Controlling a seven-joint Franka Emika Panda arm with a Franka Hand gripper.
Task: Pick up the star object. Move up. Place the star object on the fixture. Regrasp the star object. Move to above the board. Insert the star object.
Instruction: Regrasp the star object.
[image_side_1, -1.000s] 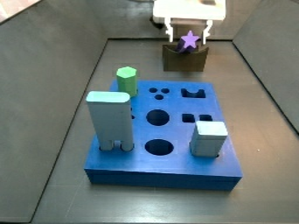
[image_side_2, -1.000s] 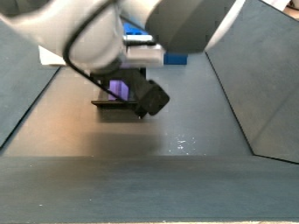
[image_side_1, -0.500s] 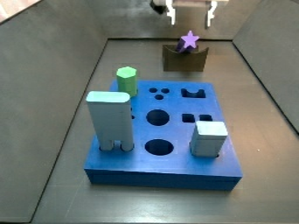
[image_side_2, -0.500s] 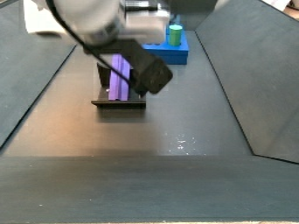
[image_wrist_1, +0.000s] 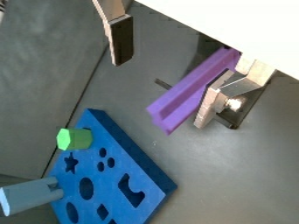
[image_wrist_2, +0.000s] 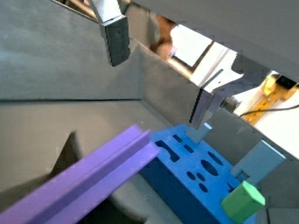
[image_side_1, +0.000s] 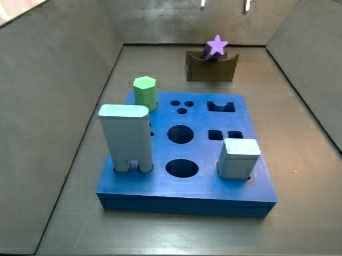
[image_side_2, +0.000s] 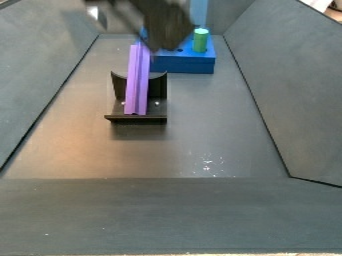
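The star object (image_side_1: 215, 46) is a slim purple peg lying in the notch of the dark fixture (image_side_1: 213, 67) at the far end of the floor. In a side view it shows end-on as a star, in the other as a long bar (image_side_2: 138, 75) across the fixture (image_side_2: 136, 112). My gripper (image_side_1: 225, 5) hangs open above it, only its fingertips showing at the frame's edge, and blurred (image_side_2: 163, 22). In both wrist views the gripper (image_wrist_1: 163, 87) (image_wrist_2: 158, 89) stands wide apart with the peg (image_wrist_1: 193, 90) (image_wrist_2: 87, 179) lying free below it. The blue board (image_side_1: 187, 150) lies nearer.
On the board stand a green hexagonal peg (image_side_1: 144, 92), a tall pale blue-green block (image_side_1: 124, 135) and a shorter pale block (image_side_1: 241, 158). The board (image_side_2: 181, 62) with the green peg (image_side_2: 201, 40) lies behind the fixture. Sloping dark walls close in both sides.
The gripper has let go of the star object and risen well above it, almost out of a side view. The peg stays resting on the fixture.
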